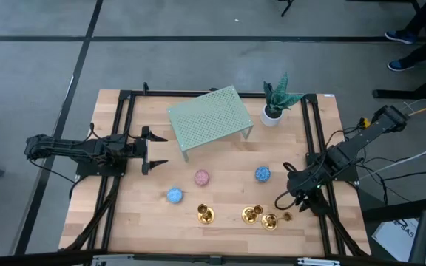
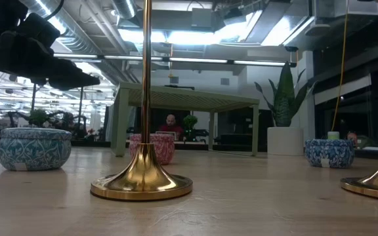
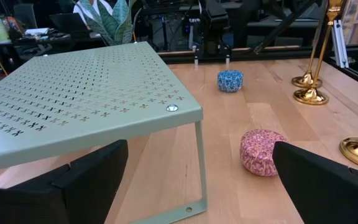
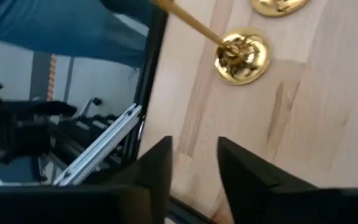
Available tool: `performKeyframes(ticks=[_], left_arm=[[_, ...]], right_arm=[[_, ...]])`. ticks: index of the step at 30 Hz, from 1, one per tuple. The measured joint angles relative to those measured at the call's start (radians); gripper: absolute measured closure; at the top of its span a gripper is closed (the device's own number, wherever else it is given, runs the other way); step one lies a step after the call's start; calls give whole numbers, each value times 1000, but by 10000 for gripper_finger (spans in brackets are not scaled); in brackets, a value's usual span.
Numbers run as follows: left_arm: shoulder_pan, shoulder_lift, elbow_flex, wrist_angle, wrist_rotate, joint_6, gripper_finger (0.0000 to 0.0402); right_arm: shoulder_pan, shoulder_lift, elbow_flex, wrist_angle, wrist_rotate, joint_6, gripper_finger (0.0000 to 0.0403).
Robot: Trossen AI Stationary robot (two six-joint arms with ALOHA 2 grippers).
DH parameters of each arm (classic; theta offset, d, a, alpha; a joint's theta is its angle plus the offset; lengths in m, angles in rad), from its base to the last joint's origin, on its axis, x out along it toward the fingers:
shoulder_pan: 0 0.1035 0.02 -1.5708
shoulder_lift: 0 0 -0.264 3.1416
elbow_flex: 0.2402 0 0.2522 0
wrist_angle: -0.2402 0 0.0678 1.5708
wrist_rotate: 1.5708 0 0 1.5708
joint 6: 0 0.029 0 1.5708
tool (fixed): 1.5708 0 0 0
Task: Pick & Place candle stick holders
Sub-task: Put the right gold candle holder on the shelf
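My left gripper point(image 1: 156, 151) hangs over the worktop's point(image 1: 220, 229) left side, fingers spread wide, nothing btwn them, pointing at the green perforated shelf point(image 1: 207, 117) near the far edge. Blue ball point(image 1: 174, 195) sits left of centre, toward the near edge; pink ball point(image 1: 202, 177) just beyond it, mid-worktop. First gold candle stick holder point(image 1: 205, 215) stands upright by the near edge, a bit left of centre. Second blue ball point(image 1: 262, 174) lies right of centre. Two more candle stick holders, second point(image 1: 252, 215) and third point(image 1: 269, 221), stand close together near the near edge, right of centre. Potted plant point(image 1: 275, 103) sits by the far edge, right of the shelf. My right gripper point(image 1: 285, 196) is over the worktop's right side, near the near-right corner, just beside the third holder. Fingers point(image 4: 156, 163) stand a narrow gap apart w/ nothing btwn them; bare wood shows through. In the right wrist view one gold base point(image 4: 242, 56) sits on the wood clear of my fingers. Low view: a person point(image 2: 170, 122) sits in the room behind the shelf.
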Motion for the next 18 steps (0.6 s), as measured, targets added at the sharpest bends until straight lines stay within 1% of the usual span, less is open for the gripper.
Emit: performKeyframes(ticks=[3,6,10,13,16,18], left_arm=[[0,0,0,0,0,0,1],[0,0,0,0,0,0,1],[0,0,0,0,0,0,1],[0,0,0,0,0,0,1],[0,0,0,1,0,0,1],[0,0,0,0,0,0,1]], right_arm=[[0,33,0,33,21,39,216],[0,71,0,88,24,41,169],[0,126,0,177,81,44,124],[1,155,0,237,98,39,110],[3,160,0,267,99,3,110],[11,154,0,268,106,-53,114]])
